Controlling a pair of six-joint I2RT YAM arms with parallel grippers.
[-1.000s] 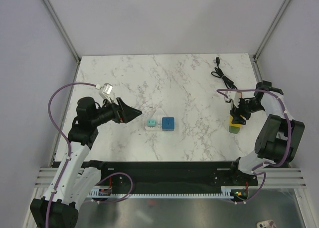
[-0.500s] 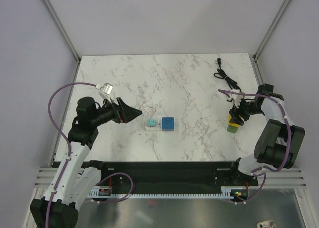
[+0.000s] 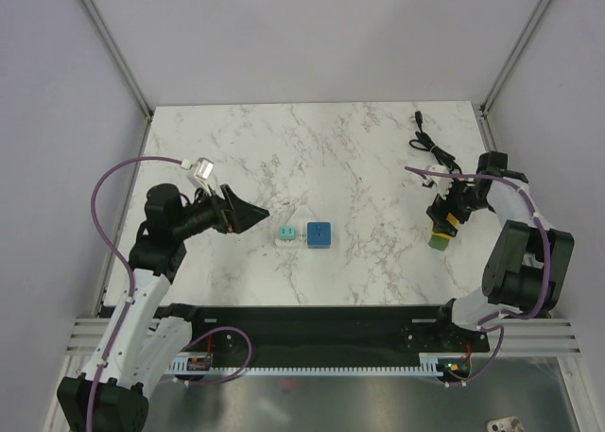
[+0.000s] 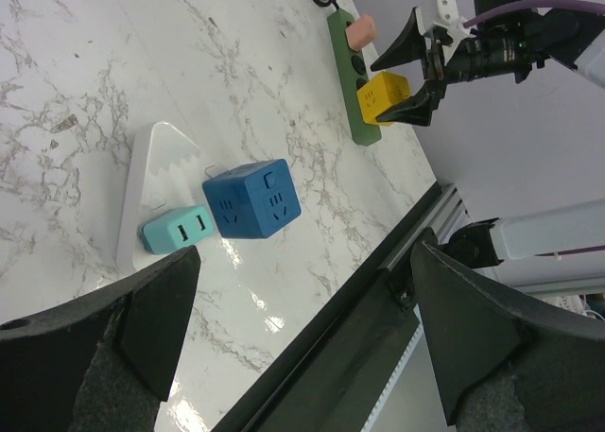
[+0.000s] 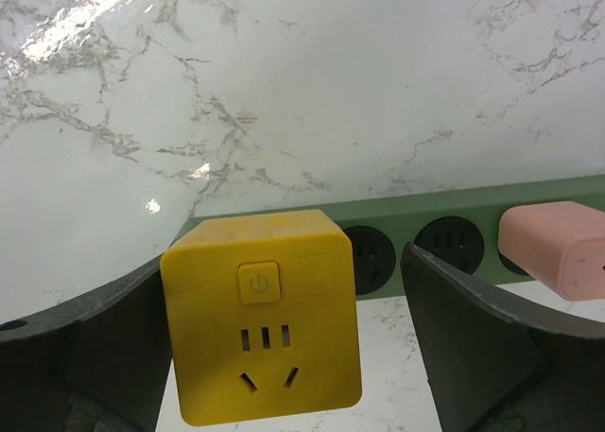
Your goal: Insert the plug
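A yellow cube plug (image 5: 260, 333) sits on the end of a green power strip (image 5: 454, 205), next to two free round sockets and a pink plug (image 5: 558, 248). My right gripper (image 5: 284, 295) is open, with one finger on each side of the yellow cube and a gap on the right side. In the top view this gripper (image 3: 444, 215) hovers over the yellow cube (image 3: 440, 232) at the table's right. My left gripper (image 3: 248, 215) is open and empty, left of a teal cube (image 3: 285, 233) and a blue cube (image 3: 319, 233).
The teal and blue cubes lie against a white triangular piece (image 4: 151, 181). The strip's black cord (image 3: 430, 146) runs to the far right corner. The table's near edge and black rail (image 4: 378, 300) lie close below the cubes.
My right gripper has shifted slightly toward the table's far edge, and the black cord has moved a little. The left arm has not moved.
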